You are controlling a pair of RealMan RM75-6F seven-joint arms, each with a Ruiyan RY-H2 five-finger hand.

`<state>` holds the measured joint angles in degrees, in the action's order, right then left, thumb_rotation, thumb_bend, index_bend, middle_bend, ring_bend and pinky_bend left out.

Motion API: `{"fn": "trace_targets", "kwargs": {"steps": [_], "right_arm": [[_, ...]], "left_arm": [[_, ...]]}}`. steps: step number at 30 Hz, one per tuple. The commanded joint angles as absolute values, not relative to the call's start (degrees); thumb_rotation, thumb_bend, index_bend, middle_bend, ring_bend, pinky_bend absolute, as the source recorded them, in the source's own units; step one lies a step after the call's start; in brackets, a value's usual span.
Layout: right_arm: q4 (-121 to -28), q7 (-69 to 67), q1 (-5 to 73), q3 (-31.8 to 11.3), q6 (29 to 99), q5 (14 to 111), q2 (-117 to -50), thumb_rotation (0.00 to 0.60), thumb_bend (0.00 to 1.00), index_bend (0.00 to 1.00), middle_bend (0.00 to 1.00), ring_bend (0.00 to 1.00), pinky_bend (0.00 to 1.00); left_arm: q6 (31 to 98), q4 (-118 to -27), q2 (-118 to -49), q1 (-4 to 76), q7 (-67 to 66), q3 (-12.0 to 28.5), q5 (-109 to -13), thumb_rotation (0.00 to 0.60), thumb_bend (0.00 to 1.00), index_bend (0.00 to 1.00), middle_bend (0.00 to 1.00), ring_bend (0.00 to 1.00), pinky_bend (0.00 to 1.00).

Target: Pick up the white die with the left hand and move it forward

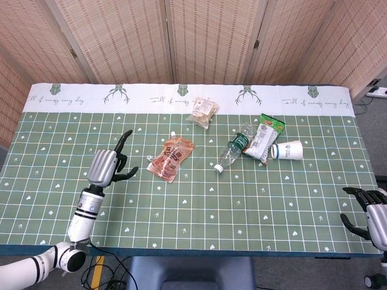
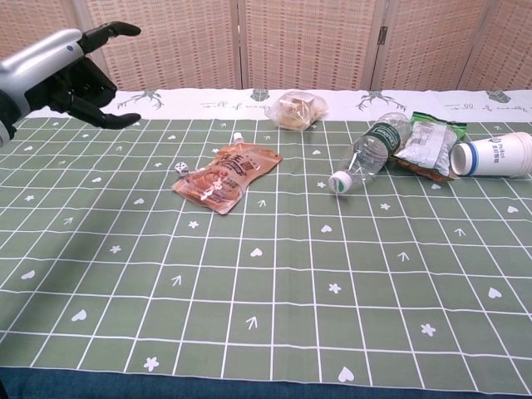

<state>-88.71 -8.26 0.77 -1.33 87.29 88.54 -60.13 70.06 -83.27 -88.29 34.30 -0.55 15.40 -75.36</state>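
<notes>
While your left hand (image 2: 71, 75) hangs raised over the far-left part of the green checked tablecloth (image 2: 332, 332), its fingers are spread and hold nothing. The white die (image 2: 179, 169) sits on the cloth just left of the orange pouch (image 2: 226, 176), apart from that hand. Your right hand (image 1: 370, 212) shows at the near-right table edge, fingers apart and empty. Farther right lie a clear bottle (image 2: 366, 154), a snack packet (image 2: 427, 143) and a tipped paper cup (image 2: 495, 155).
</notes>
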Motion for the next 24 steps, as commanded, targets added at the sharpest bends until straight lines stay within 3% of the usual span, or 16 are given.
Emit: {"fn": "trace_targets", "kwargs": {"steps": [1, 8, 14, 24], "right_arm": [[-88.8, -8.2, 0.8, -1.4, 87.3, 88.6, -60.0, 0.6, 0.24, 0.28, 0.33, 0.35, 0.27], [-89.3, -7.8, 0.8, -1.4, 87.2, 88.6, -59.7, 0.6, 0.24, 0.28, 0.33, 0.35, 0.27], [-89.4, -7.4, 1.1, -1.6, 86.9, 88.5, -59.5, 0.6, 0.24, 0.28, 0.33, 0.35, 0.27], [-88.3, -8.3, 2.6, -1.8, 85.8, 89.8, -60.0, 0.6, 0.24, 0.28, 0.34, 0.35, 0.27]], "left_arm": [[69.1, -84.3, -86.6, 33.4, -1.5, 13.9, -74.9, 0.6, 0.27, 0.0, 0.87, 0.78, 0.95], [70.3, -88.4, -81.2, 29.7, -3.0, 11.8, -73.5, 0.6, 0.27, 0.0, 0.67, 0.58, 0.83], [72.6, -92.4, -74.8, 25.0, -4.2, 9.1, -72.8, 0.6, 0.27, 0.08, 0.53, 0.43, 0.6], [82.0, -95.1, -70.2, 16.5, -7.6, 5.5, -73.7, 0.6, 0.27, 0.14, 0.5, 0.39, 0.5]]}}
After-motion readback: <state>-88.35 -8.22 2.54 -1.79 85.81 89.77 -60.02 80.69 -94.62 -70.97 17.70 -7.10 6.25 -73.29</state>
